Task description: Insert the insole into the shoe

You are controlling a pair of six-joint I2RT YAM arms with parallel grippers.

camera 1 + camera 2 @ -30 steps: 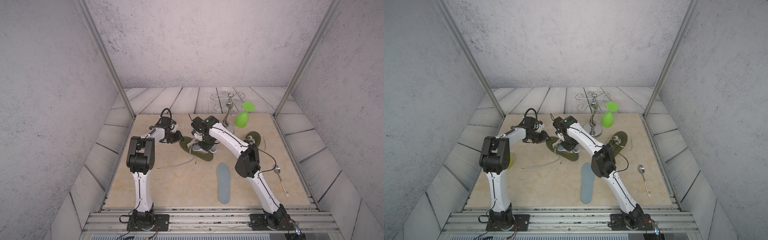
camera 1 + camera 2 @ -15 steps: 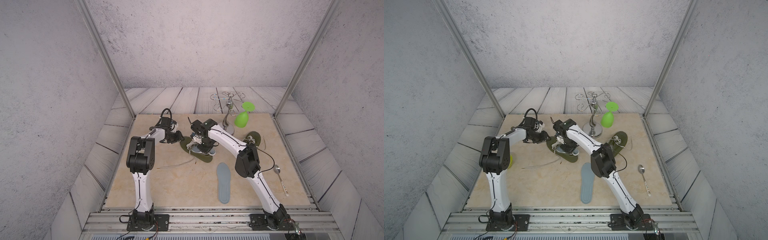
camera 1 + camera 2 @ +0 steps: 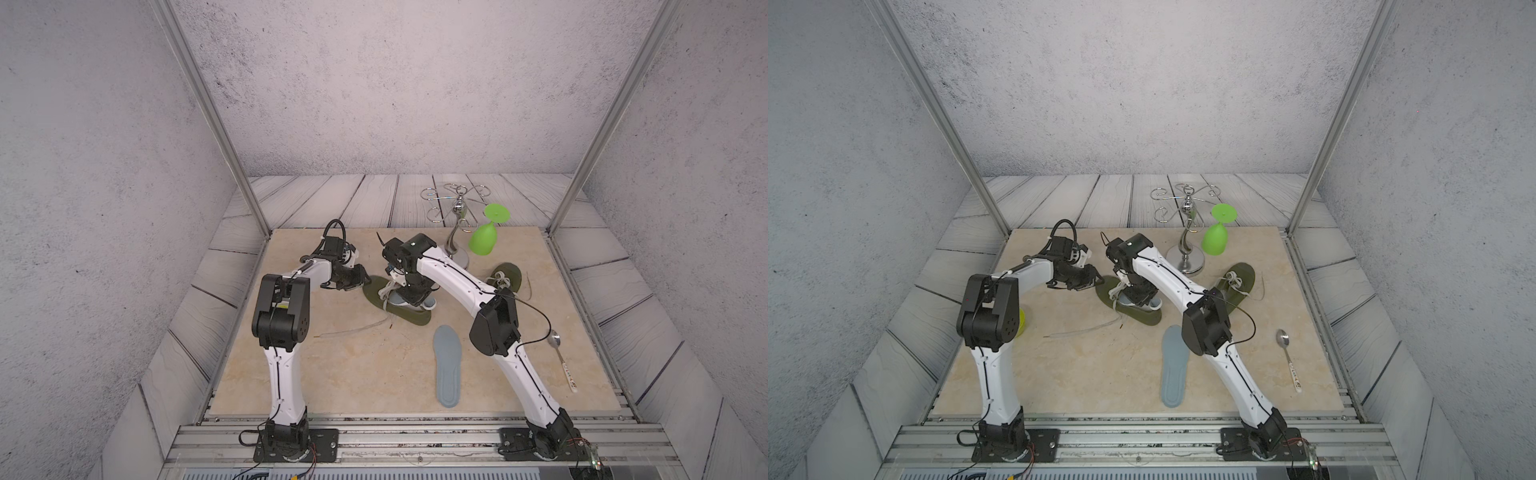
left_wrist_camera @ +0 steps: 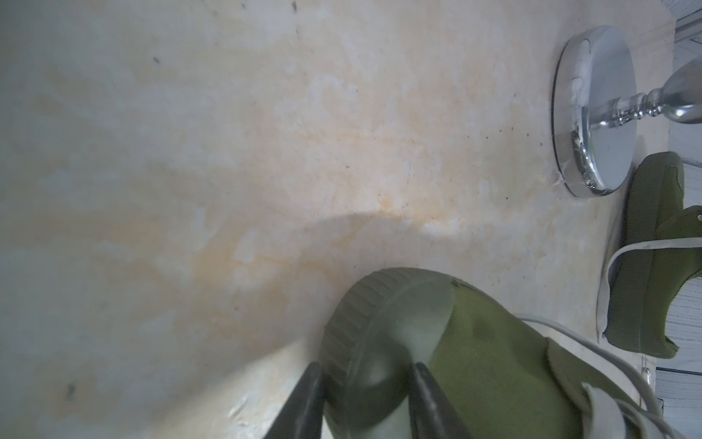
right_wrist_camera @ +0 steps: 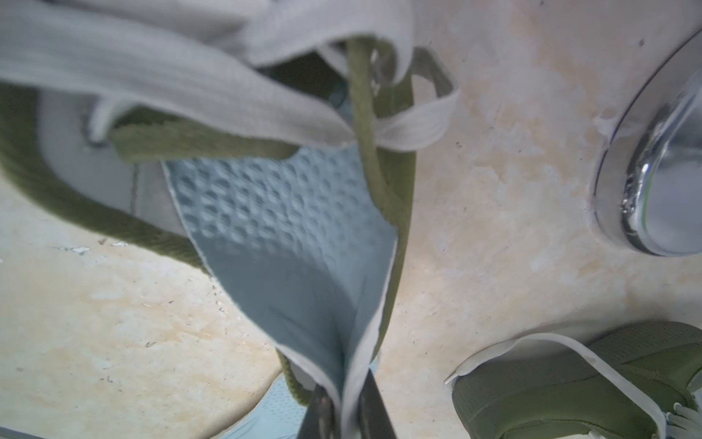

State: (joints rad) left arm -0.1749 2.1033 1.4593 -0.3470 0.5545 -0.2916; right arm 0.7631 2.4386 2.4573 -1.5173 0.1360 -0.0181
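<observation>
An olive green shoe (image 3: 409,319) (image 3: 1142,319) lies at mid-table with loose white laces. My left gripper (image 3: 363,279) (image 4: 366,376) is shut on its rubber toe (image 4: 399,323), one finger on either side. My right gripper (image 3: 410,293) (image 5: 343,403) hangs over the shoe's opening, shut on a blue-grey insole (image 5: 288,235). The insole is pinched into a fold and its front part lies inside the shoe (image 5: 76,213), under the laces. Its heel end (image 3: 428,305) sticks out by the shoe's collar.
A second blue-grey insole (image 3: 446,365) (image 3: 1174,368) lies flat nearer the front. A second olive shoe (image 3: 505,276) (image 4: 653,247) sits to the right. Behind it stands a chrome glass rack (image 3: 457,245) (image 5: 653,182) with a green glass (image 3: 484,239) upside down beside it. A spoon (image 3: 561,361) lies at the right.
My right gripper has shifted slightly right with the insole and the shoe. The left arm has moved slightly right too.
</observation>
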